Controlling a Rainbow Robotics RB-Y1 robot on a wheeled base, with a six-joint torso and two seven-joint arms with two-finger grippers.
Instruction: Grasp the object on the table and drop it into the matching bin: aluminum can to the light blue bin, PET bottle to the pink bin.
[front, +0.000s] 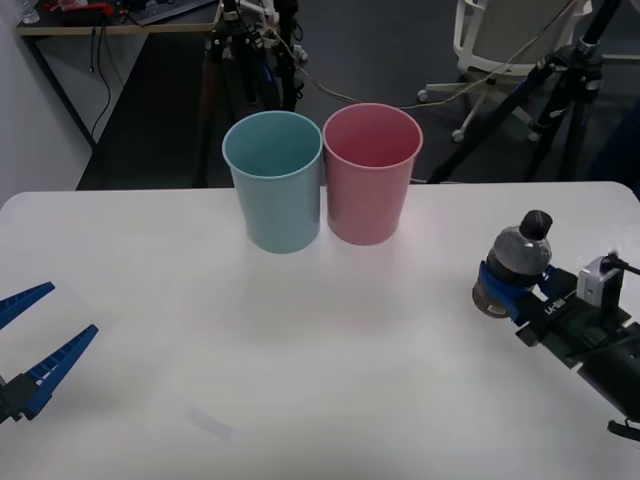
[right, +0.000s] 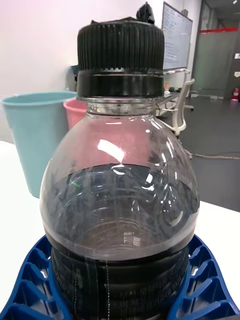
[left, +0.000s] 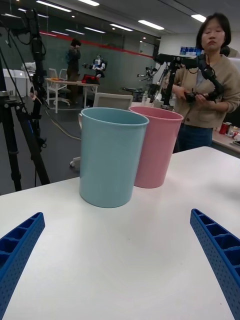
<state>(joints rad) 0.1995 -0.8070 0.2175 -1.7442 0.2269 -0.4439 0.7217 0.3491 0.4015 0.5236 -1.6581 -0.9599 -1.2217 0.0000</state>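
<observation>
Now, our right arm: we reach in from the near right edge of the table (front: 150, 290), forearm low and angled toward the far left.
Right gripper (front: 505, 290): our blue ribbed fingers (right: 207, 285) are clamped on the lower body of the PET bottle (front: 518, 258), one on each side, at the dark label band.
PET bottle: we hold it roughly upright, black cap (right: 120, 47) on top and tipped slightly to the far right, at the right side of the table; we cannot tell whether its base touches the tabletop or sits just above it.
Bottle against bins: it stands well apart from both, to the right and nearer to us than they are.
Pink bin (front: 371, 172): upright at the far middle of the table, the closer of the two to the bottle.
Light blue bin (front: 274, 178): upright just left of the pink one, their sides touching or very nearly so.
Our left arm: we keep it at the near left corner of the table, low over the surface.
Left gripper (front: 30, 335): our two blue fingers are spread wide apart with nothing between them, pointing toward the bins.
</observation>
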